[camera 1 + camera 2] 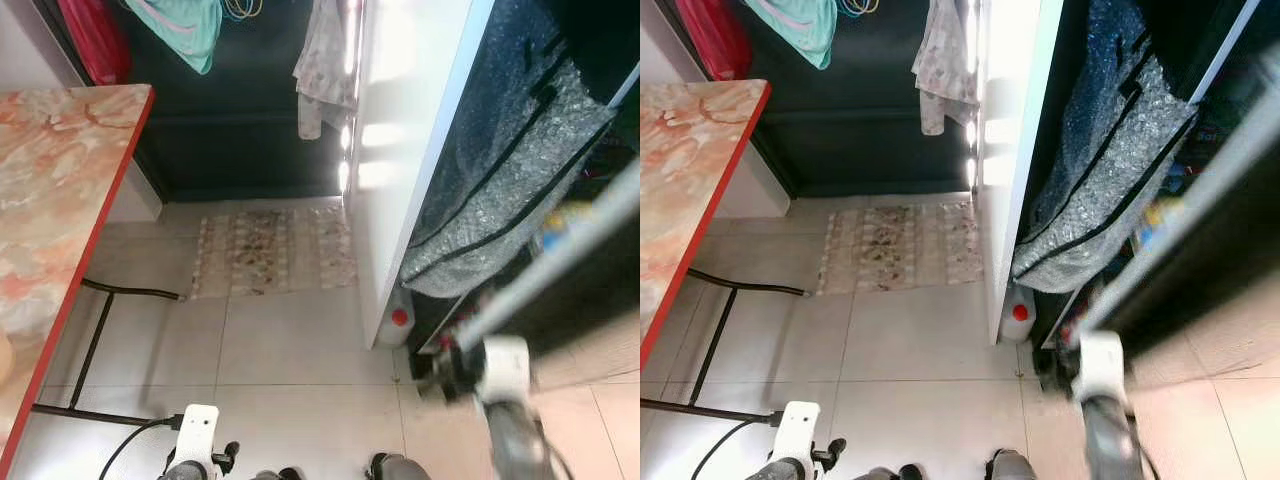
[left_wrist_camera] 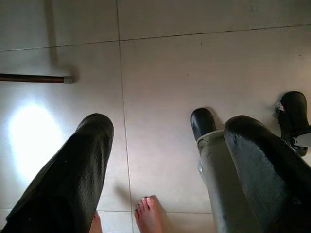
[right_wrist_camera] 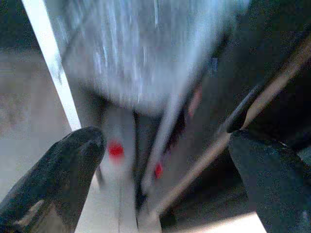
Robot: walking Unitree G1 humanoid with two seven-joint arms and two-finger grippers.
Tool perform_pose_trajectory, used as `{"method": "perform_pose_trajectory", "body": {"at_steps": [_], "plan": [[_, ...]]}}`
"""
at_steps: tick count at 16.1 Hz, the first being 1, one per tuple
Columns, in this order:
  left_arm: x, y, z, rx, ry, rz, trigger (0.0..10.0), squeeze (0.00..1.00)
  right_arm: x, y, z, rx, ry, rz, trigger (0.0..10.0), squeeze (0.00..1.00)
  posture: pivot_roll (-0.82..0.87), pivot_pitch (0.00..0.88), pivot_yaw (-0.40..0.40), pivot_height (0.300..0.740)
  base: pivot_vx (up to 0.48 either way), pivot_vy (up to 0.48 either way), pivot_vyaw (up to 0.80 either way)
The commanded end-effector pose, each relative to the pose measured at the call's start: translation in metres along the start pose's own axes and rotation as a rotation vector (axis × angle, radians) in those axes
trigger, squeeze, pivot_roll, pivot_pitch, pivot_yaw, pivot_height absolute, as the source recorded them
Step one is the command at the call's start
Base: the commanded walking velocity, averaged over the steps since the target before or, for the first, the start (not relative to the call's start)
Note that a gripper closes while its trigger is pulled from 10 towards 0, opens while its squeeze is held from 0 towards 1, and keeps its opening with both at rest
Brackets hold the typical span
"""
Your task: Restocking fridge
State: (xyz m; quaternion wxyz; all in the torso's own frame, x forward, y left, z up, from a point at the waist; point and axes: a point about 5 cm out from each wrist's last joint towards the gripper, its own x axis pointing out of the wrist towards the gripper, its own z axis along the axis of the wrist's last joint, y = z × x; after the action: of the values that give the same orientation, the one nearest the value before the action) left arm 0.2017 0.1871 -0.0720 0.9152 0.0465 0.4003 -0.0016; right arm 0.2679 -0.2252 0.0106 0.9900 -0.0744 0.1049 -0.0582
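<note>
Standing here watching, and honestly the restocking looks like it's barely begun. The robot is parked on the tiled floor (image 1: 300, 340) next to a tall white panel (image 1: 410, 150) that I take to be the fridge side or its open door, hard to say which. To the right of it there's a dark opening with a silvery bubble-wrap bag (image 1: 510, 180) slumped in it, and a white bottle with a red cap (image 1: 398, 318) standing on the floor at the foot of the panel.

The right gripper (image 3: 165, 179) is raised toward that opening, fingers spread wide with nothing between them. Its wrist view is smeared with blur, but you can make out the bag and the red cap past the fingertips. The right arm (image 1: 495, 390) is blurry in the head views too, so I'd guess it's mid-swing.

The left gripper (image 2: 165, 170) hangs low, pointed at the floor, also spread and empty. Its camera catches a person's bare toes (image 2: 148, 211) on the tiles close by.

The marble-look bench with the red edge (image 1: 70, 200) sits off to the left, and I can't see any groceries on the part that's in view. A patterned mat (image 1: 270, 255) lies further ahead, clothes (image 1: 325, 60) hanging above it.

So: nothing carried, no item clearly placed. I'd say pretty much the whole job is left.
</note>
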Motion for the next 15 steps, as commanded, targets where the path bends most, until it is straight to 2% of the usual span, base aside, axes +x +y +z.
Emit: {"method": "perform_pose_trajectory", "body": {"at_steps": [1, 2, 5, 9, 12, 15], "plan": [[-0.003, 0.001, -0.011, 0.022, 0.038, 0.001, 10.0, 0.0, 0.009, 0.008, 0.021, -0.026, -0.093, 0.05, 10.0, 0.0, -0.09, 0.192, 0.081, 0.74, 0.0, 0.0, 0.0], [-0.002, -0.002, -0.011, 0.031, 0.039, -0.01, 10.0, 0.0, 0.019, 0.01, 0.035, -0.049, -0.129, 0.068, 10.0, 0.0, -0.1, 0.19, 0.089, 0.74, 0.0, 0.0, 0.0], [-0.001, -0.005, -0.008, 0.031, 0.035, -0.013, 10.0, 0.0, 0.045, 0.008, 0.079, -0.027, -0.21, 0.072, 10.0, 0.0, -0.1, 0.179, 0.086, 0.74, 0.0, 0.0, 0.0], [-0.001, -0.004, -0.006, 0.025, 0.032, -0.006, 10.0, 0.0, 0.063, 0.012, 0.115, 0.01, -0.262, 0.099, 10.0, 0.0, -0.09, 0.175, 0.084, 0.74, 0.0, 0.0, 0.0], [-0.001, -0.003, -0.007, 0.024, 0.033, -0.003, 10.0, 0.0, 0.066, 0.016, 0.118, 0.003, -0.253, 0.108, 10.0, 0.0, -0.09, 0.177, 0.083, 0.74, 0.0, 0.0, 0.0], [-0.001, -0.003, -0.007, 0.022, 0.034, -0.003, 10.0, 0.0, 0.054, 0.02, 0.09, 0.019, -0.201, 0.12, 10.0, 0.0, -0.09, 0.189, 0.08, 0.74, 0.0, 0.0, 0.0]]}}
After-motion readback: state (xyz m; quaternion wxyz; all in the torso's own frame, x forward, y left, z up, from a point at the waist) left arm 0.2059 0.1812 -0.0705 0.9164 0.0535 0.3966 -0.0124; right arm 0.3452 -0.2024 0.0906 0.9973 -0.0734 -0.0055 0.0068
